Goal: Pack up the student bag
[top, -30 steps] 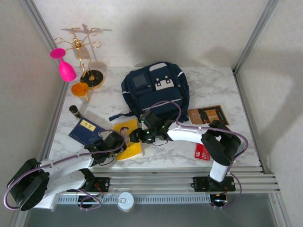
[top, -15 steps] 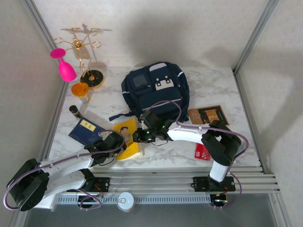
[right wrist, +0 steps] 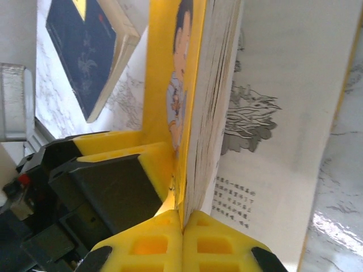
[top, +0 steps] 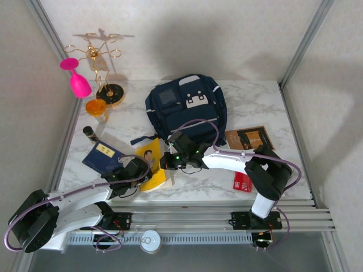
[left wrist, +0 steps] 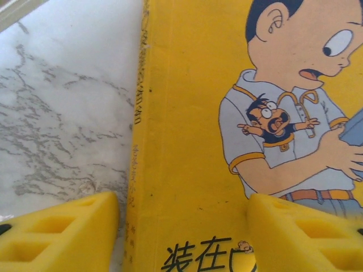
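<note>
I found the navy-blue fabric student bag [top: 187, 105] lying at 12 o'clock on the marble table [top: 266, 107], apparently with nothing packed. The right pincer [right wrist: 182, 218] was clamped on the yellow paperback comic book [top: 152, 167] at 7 o'clock. The left pincer [left wrist: 181, 226] stood wide astride its spine. I judged all packing yet to do.

Soft, even white light fills the overhead view, which is sharp throughout. The thin gold wire stand [top: 99, 62] throws a faint shadow up the wall toward 12 o'clock. The large navy-blue fabric backpack [top: 187, 105] leaves a broad grey one behind it. In the left wrist view the white marble tabletop [left wrist: 62, 113] washes out at 11 o'clock. In the right wrist view glare gleams on the marble at 4 o'clock, and the open page of the yellow-covered paperback book [right wrist: 272, 113] is brightest at 5 o'clock.
</note>
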